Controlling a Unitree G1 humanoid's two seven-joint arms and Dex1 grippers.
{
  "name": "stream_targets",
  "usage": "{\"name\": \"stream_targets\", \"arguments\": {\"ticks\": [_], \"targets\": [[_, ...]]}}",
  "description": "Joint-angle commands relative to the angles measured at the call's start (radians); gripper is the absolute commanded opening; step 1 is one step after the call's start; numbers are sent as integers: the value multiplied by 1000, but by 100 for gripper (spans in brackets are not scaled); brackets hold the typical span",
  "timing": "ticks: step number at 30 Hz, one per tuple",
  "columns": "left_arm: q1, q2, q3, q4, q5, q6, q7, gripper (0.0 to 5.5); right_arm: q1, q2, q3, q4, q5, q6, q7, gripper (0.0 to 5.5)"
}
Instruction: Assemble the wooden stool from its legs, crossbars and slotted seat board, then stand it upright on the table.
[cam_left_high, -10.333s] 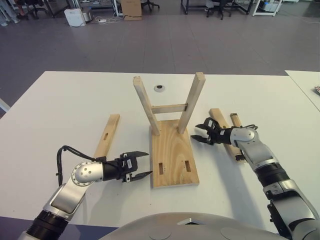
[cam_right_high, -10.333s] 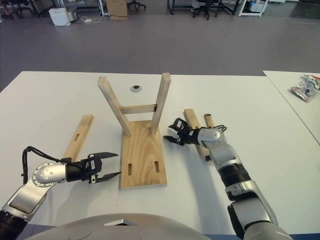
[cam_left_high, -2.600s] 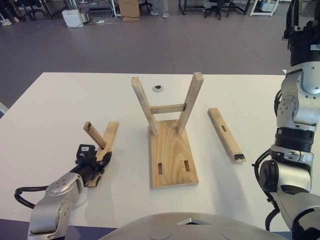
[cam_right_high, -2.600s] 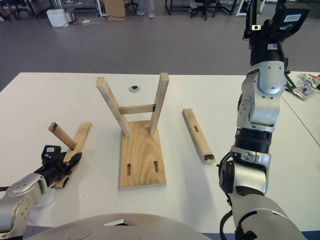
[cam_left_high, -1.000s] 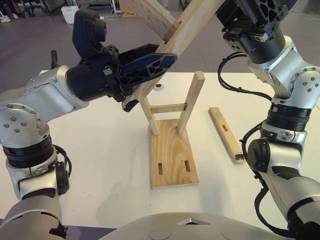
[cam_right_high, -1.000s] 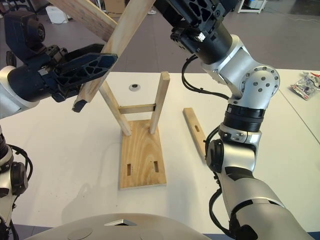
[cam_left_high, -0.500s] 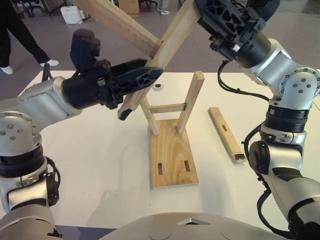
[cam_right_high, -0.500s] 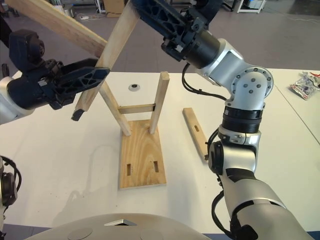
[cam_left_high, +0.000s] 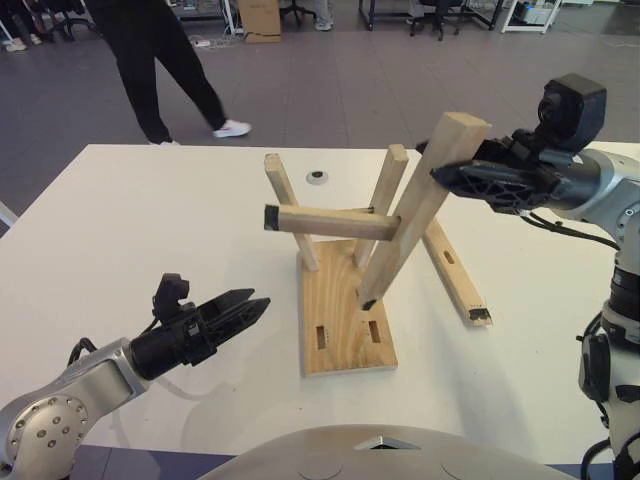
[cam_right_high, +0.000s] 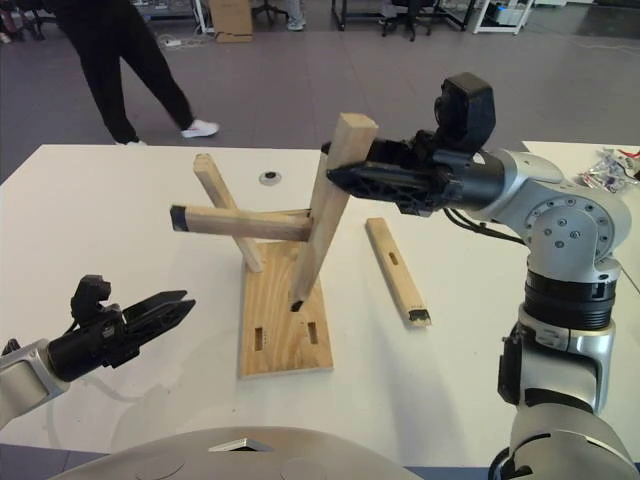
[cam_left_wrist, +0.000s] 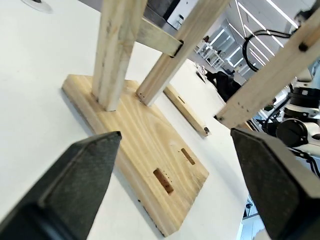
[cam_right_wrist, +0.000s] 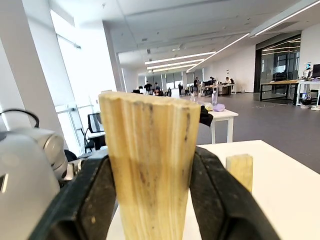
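Right gripper (cam_left_high: 438, 165) is clamped on the top end of the held leg (cam_left_high: 408, 222). From the grip, the leg's long axis runs down toward 7 o'clock, tilted rather than plumb. Its crossbar (cam_left_high: 330, 222) sticks out of the mid-leg toward 9 o'clock and crosses in front of the two standing legs (cam_left_high: 390, 175). The leg's foot hangs over the seat board (cam_left_high: 345, 290), which lies flat at table centre. The free slots (cam_left_high: 372, 331) sit just toward 6 o'clock from the foot, so the next move looks like a short pull to 6 o'clock, squaring the leg up, then lowering it. The right arm is the one on it. Left gripper (cam_left_high: 258, 298) is low by the table at 8 o'clock of the board, jaws spread wide and empty, pointing toward 3 o'clock at the board. A spare leg (cam_left_high: 455, 270) lies flat at 3 o'clock of the board. Compared with half a second ago, the left gripper has let go of the leg and dropped down. The right arm alone now holds the leg and crossbar, brought from high overhead down over the board.
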Motion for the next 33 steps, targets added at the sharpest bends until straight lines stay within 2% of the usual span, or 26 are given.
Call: {"name": "stream_targets", "arguments": {"ticks": [1, 9, 27, 33], "targets": [[33, -17, -30, 43, 99, -45, -15, 403, 91, -50, 53, -39, -132, -110, 96, 203], [-11, -1, -20, 96, 131, -52, -57, 403, 231, 10, 93, -108, -193, -198, 88, 203], [-16, -16, -27, 62, 121, -43, -31, 403, 287, 21, 148, -43, -264, -256, 140, 203], [-10, -19, -36, 62, 130, -47, -37, 403, 263, 37, 206, 26, -369, -377, 161, 203]]}}
